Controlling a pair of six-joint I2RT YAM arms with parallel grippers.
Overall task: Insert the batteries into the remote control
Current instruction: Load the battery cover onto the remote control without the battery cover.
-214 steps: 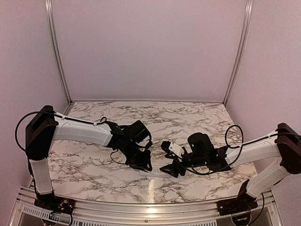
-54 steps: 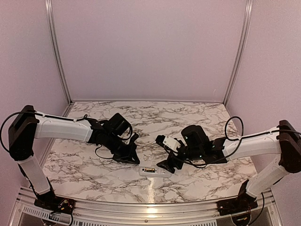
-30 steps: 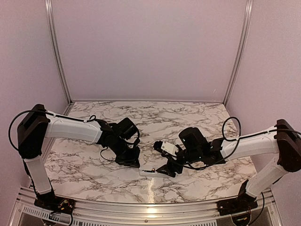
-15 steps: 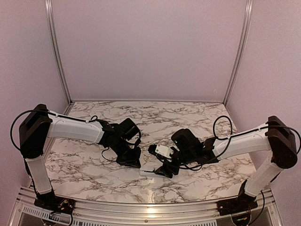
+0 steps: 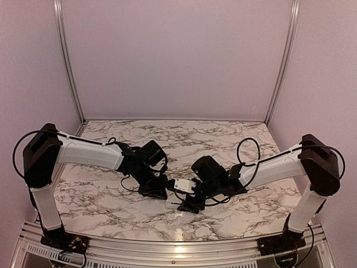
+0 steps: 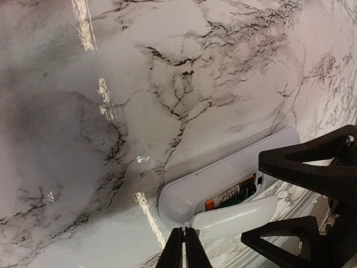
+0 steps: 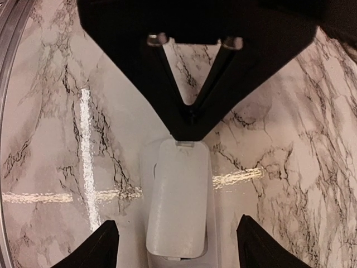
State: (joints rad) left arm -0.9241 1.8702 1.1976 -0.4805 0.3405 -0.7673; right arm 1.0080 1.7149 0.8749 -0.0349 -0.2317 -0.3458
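Note:
The white remote control point(image 6: 223, 174) lies back-up near the table's front edge, its battery bay open. The batteries point(image 6: 231, 194) lie inside, one orange-tipped and one dark green. A white battery cover point(image 6: 237, 216) rests tilted over the bay; it also shows in the right wrist view point(image 7: 178, 195), covering most of the remote point(image 7: 144, 187). My left gripper point(image 6: 183, 247) is shut on the cover's end tab. My right gripper point(image 7: 177, 234) is open and straddles the remote's other end. In the top view both grippers, left point(image 5: 163, 194) and right point(image 5: 187, 205), meet over the remote and hide most of it.
The marbled table point(image 5: 184, 139) has a metal rail point(image 5: 167, 248) along the front edge, close to the remote. Pink walls with metal posts close in the back and both sides. The right arm's cable point(image 5: 248, 151) loops above its forearm.
My right arm has swung left and its open gripper now straddles the remote. My left gripper came back to the remote's left end and has stayed there for the last half second.

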